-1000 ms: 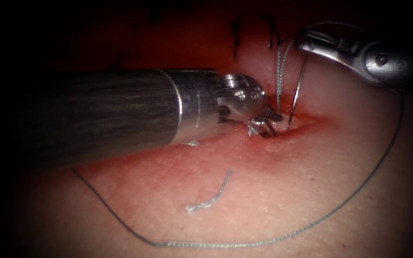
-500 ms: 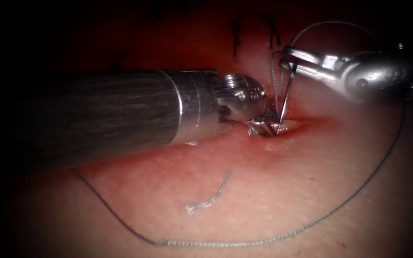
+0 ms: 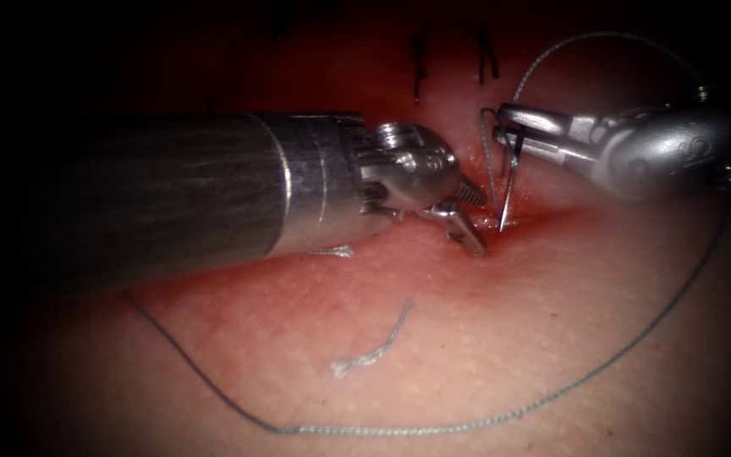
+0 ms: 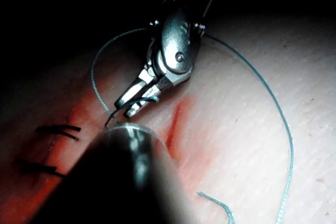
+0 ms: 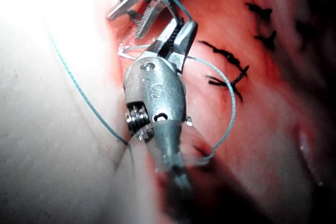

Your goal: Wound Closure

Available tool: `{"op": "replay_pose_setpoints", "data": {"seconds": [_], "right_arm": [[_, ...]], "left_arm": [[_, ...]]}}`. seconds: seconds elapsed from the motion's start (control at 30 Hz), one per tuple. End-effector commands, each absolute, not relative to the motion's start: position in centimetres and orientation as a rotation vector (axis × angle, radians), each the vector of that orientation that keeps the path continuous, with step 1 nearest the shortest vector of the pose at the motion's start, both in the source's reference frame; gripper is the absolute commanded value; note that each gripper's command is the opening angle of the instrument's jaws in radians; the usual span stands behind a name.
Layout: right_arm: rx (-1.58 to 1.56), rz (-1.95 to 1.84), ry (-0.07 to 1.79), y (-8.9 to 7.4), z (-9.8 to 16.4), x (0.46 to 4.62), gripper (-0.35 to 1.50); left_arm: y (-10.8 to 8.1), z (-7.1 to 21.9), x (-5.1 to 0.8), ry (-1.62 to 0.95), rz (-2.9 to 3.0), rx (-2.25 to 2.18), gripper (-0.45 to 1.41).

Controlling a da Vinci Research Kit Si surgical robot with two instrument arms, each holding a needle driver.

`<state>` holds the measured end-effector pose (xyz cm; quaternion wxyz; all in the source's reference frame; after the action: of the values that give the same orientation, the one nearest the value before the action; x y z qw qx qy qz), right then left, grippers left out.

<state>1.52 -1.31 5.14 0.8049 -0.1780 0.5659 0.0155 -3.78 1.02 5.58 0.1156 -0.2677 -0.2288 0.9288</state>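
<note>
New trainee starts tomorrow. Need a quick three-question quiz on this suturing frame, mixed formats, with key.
1. True or false: the right tool holds the needle.
2. Multiple choice: the left tool's jaws are A) shut on the thread, B) open and holding nothing, C) shut on the needle.
3. Fill in: the needle's tip points down at the ____ in the tissue.

Key
1. True. Its jaws are shut on the needle near the thread end.
2. B. The open jaws sit at the cut, left of the needle tip.
3. Cut. Whether the tip has entered cannot be told.
</note>
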Motion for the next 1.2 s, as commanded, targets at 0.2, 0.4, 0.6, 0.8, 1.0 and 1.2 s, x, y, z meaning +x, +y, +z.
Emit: {"op": "replay_pose_setpoints", "data": {"seconds": [0.2, 0.4, 0.6, 0.8, 1.0, 1.2], "right_arm": [[-0.364, 0.021, 1.208, -1.3, 5.2, 1.61, -0.35], [-0.331, 0.002, 1.204, -1.2, 5.2, 1.62, -0.35], [-0.26, 0.024, 1.211, -1.2, 5.2, 1.67, -0.35], [-0.217, 0.079, 1.214, -1.1, 5.2, 1.62, -0.35], [-0.198, 0.109, 1.223, -1.1, 5.2, 1.62, -0.35], [-0.134, 0.193, 1.249, -1.0, 5.2, 1.61, -0.35]], "left_arm": [[0.9, 5.1, -3.82, -0.524, 2.673, -0.886, 0.24], [0.4, 5.1, -4.01, -0.542, 2.671, -0.909, 0.1], [0.3, 5.6, -4.14, -0.538, 2.684, -0.928, 0.09], [0.2, 5.7, -4.07, -0.54, 2.668, -0.914, 0.09], [0.1, 5.6, -3.96, -0.548, 2.676, -0.92, 0.09], [0.0, 5.4, -4.0, -0.553, 2.664, -0.907, 0.07]]}}
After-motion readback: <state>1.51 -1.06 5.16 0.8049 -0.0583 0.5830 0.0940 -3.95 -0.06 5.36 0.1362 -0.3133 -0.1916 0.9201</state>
